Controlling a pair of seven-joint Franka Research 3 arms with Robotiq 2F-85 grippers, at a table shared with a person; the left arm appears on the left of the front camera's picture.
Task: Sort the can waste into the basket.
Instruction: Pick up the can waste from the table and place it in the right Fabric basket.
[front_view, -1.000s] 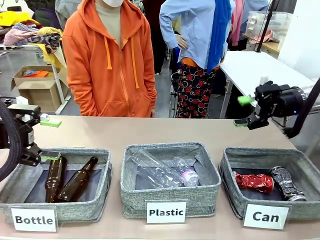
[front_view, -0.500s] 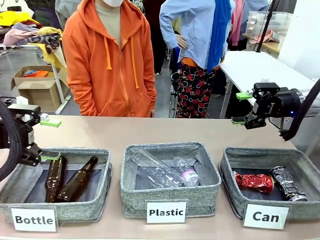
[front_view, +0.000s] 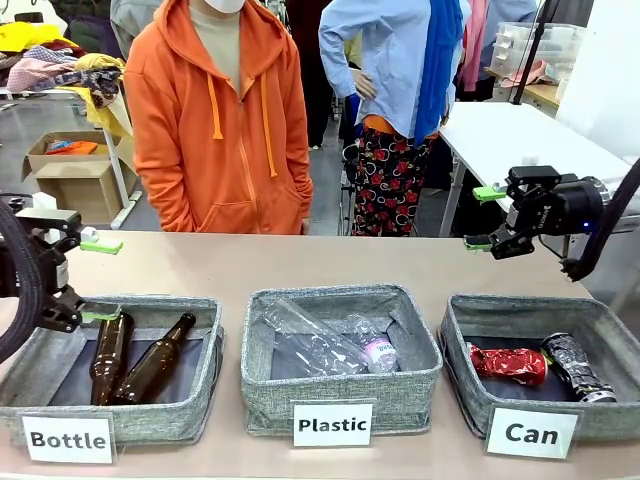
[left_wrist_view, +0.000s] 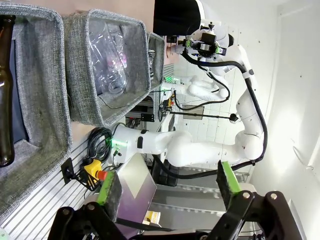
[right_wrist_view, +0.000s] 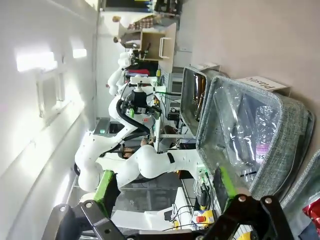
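Both cans, red (front_view: 509, 365) and black-and-silver (front_view: 574, 366), lie in the "Can" basket (front_view: 455, 345), lower right. I see my right gripper (front_view: 488, 218) and left gripper (front_view: 100, 279) both spread wide above the tan table (front_view: 300, 266).

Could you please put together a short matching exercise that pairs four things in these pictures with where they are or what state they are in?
Column one:
1. red can
2. brown bottles
3. right gripper
4. clear plastic bottles

Column two:
A. in the middle bin
B. open and empty, raised above the table's right side
C. crushed, lying in the Can basket
D. in the bin labelled Bottle

Pairs: 1-C, 2-D, 3-B, 4-A
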